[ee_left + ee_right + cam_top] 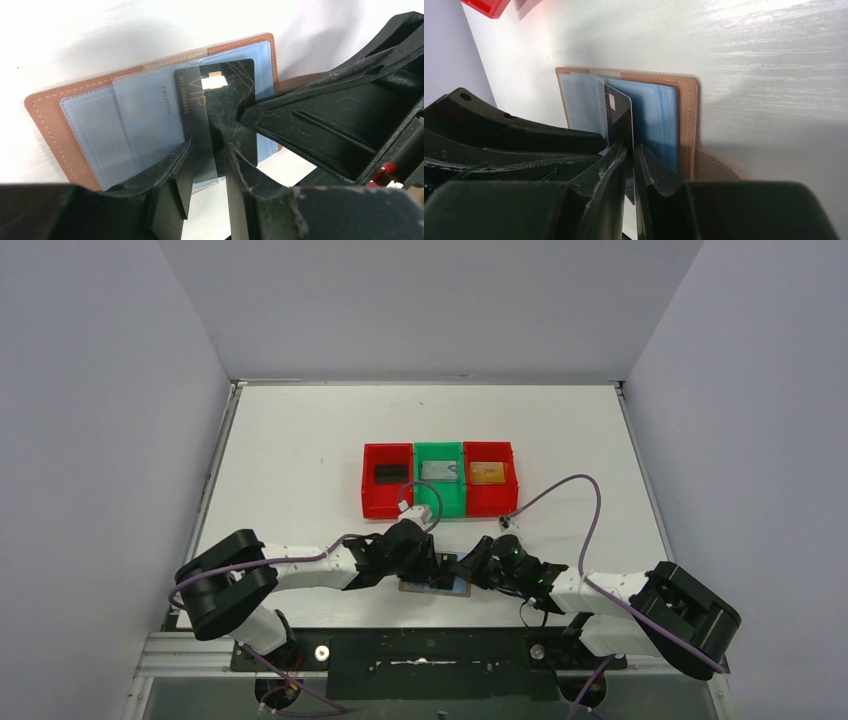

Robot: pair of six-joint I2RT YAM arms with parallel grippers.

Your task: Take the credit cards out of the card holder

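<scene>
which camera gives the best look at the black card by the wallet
The left wrist view: the black card faces the camera, its VIP lettering and chip readable. The right wrist view catches it nearly edge-on. In the top view it is only a small dark rectangle.

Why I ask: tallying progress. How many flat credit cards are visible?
4: black card in left red plastic bin, silver-grey card in green plastic bin, gold-orange card in right red bin, black VIP card at the tan leather wallet. Pockets may hide more.

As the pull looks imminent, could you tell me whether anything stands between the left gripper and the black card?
Nothing visible: the black card lies directly beneath the left gripper, jaws open, while the right gripper pinches its edge.
</scene>
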